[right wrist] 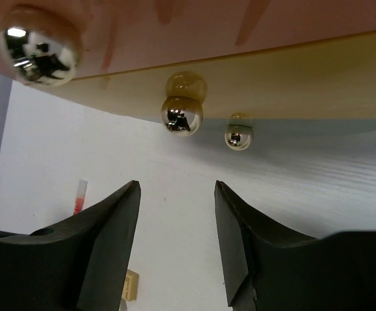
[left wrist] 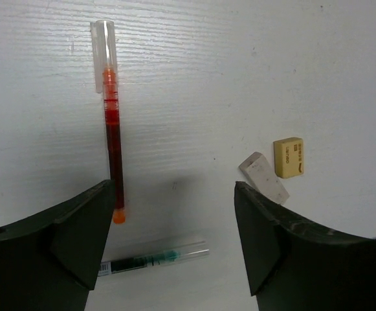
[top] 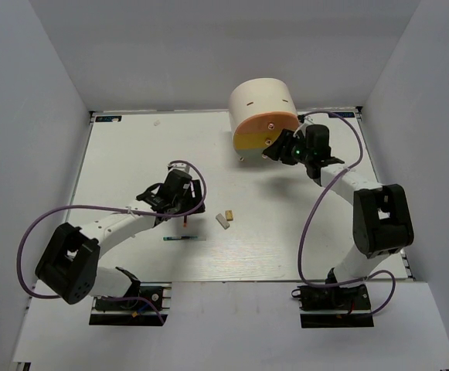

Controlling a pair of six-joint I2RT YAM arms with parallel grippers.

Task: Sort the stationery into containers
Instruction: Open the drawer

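A thin red-brown pen with a clear cap (left wrist: 112, 123) lies on the white table, its orange end by my left gripper's left finger. A slim green-white pen (left wrist: 152, 259) lies below the jaws. A white eraser (left wrist: 264, 177) and a tan eraser (left wrist: 288, 157) lie side by side to the right. My left gripper (left wrist: 175, 194) is open and empty above them (top: 185, 207). My right gripper (right wrist: 176, 188) is open and empty just under the yellow drawer's knob (right wrist: 182, 115), at the cream organizer (top: 261, 99). No highlighters show.
The organizer's orange drawer (top: 269, 124) sits above the yellow drawer (top: 247, 143); the orange drawer's knob (right wrist: 39, 45) and a third, lower knob (right wrist: 238, 137) also show. The erasers (top: 226, 218) and the green pen (top: 185, 239) lie mid-table. Grey walls enclose the table.
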